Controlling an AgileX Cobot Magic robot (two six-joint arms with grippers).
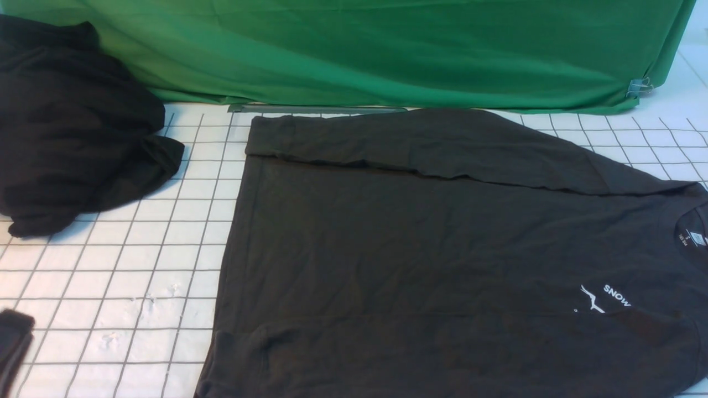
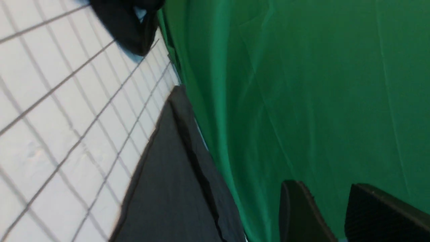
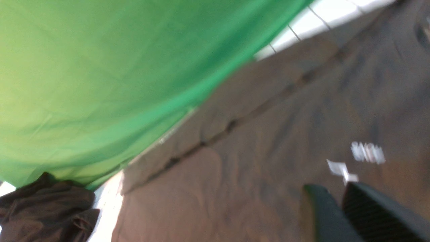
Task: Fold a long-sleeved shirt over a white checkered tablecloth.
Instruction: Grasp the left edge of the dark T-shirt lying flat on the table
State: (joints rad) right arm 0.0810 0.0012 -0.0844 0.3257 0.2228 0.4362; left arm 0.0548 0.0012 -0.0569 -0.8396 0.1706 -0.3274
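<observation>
Shirt (image 1: 442, 249) lies flat, front up, on tablecloth (image 1: 138, 260), taking up centre and right of the front view. Collar points to the robot's right, hem to its left. Far sleeve (image 1: 415, 143) is folded lengthwise over the body along the far edge, with the cuff at the hem end. Logo (image 1: 617, 296) and label (image 1: 694, 239) sit near the collar. Near edge of the shirt runs out of frame. Green cloth (image 1: 387, 50) hangs at the back, its lower edge just beyond the sleeve. Black heap (image 1: 72, 127) is at far left, well apart from the shirt. Left gripper (image 2: 322, 188): jaws apart, nothing between them, raised off the shirt. Right gripper (image 3: 331, 188): jaws practically together, no fabric pinched, above the shirt near the logo; view blurred.
</observation>
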